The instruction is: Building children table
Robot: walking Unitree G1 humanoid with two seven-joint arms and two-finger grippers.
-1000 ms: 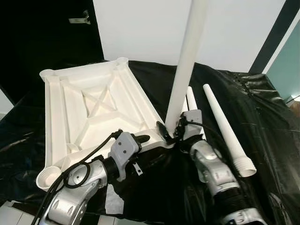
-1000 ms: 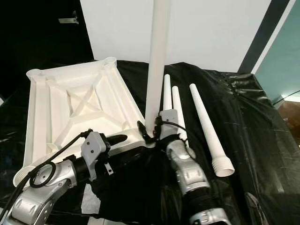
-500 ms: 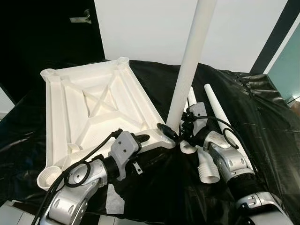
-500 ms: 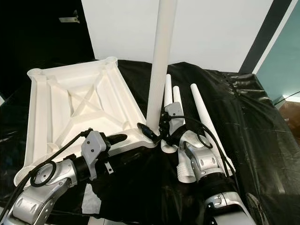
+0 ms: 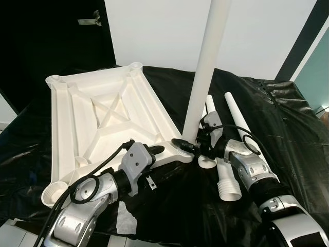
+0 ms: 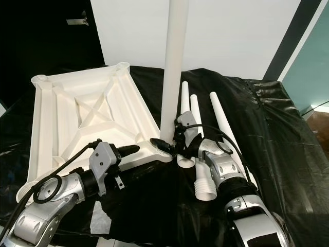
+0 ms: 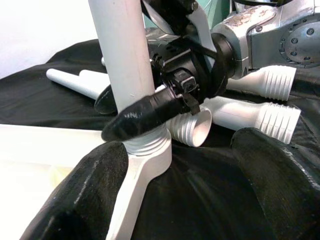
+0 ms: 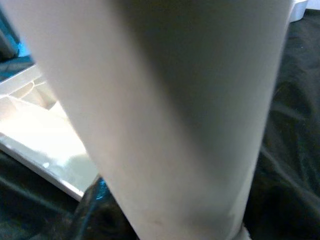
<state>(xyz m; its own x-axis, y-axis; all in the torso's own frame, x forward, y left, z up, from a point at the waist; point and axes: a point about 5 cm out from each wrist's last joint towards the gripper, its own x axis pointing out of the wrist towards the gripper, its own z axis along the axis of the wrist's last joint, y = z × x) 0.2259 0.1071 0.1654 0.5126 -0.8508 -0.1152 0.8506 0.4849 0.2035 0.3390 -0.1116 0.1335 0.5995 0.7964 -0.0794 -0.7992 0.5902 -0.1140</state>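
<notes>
My right pincer (image 6: 172, 144) clamps the upright leg (image 6: 174, 67) low, just above the corner socket (image 7: 147, 150) of the upturned tabletop (image 5: 97, 121). My left pincer (image 5: 159, 151) rests spread beside that socket, holding nothing. The leg looks like smooth, stiff, light, tapered plastic, probably slippery; gripping near its ribbed base seems best.

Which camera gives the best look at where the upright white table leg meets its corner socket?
The left wrist view: the upright white table leg enters its ribbed corner socket up close. Both eye views show it small; the right wrist view is blurred.
</notes>
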